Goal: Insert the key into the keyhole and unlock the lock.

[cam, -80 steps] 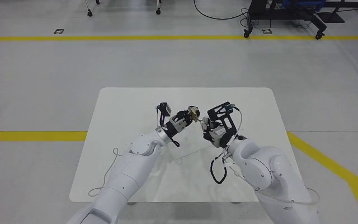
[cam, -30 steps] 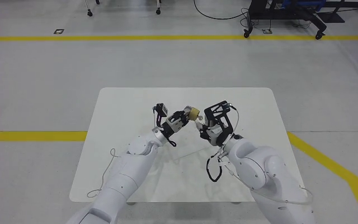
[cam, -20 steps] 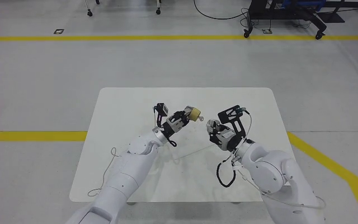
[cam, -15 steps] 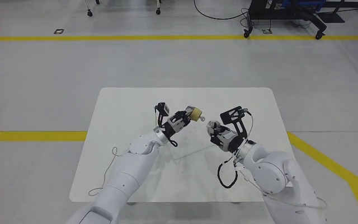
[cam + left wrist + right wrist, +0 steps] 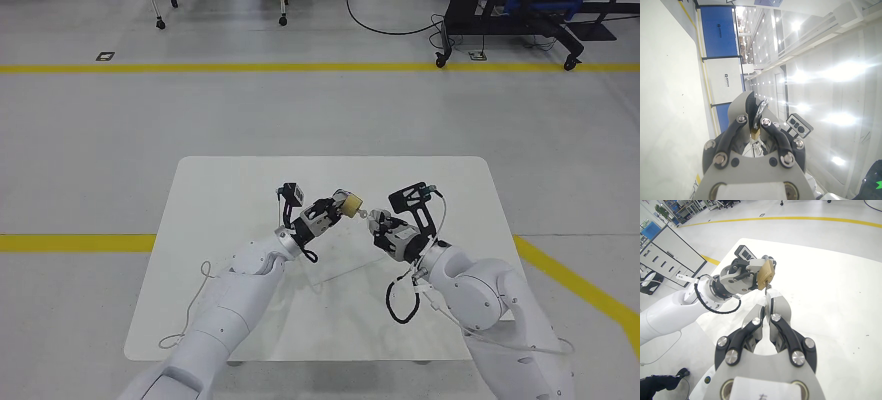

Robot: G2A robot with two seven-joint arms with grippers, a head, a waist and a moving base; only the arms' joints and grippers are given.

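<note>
Over the middle of the tabletop (image 5: 250,190), nearer its far edge, my left pincer (image 5: 337,206) is clamped on the lock (image 5: 766,274), holding it off the surface, while my right pincer (image 5: 770,294) is shut at the head of the key (image 5: 768,286), whose tip is in the keyhole (image 5: 766,282).

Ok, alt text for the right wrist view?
The right gripper is shut at the head of a key whose tip sits in the keyhole of a brass padlock. The left gripper holds that padlock above the white table.
</note>
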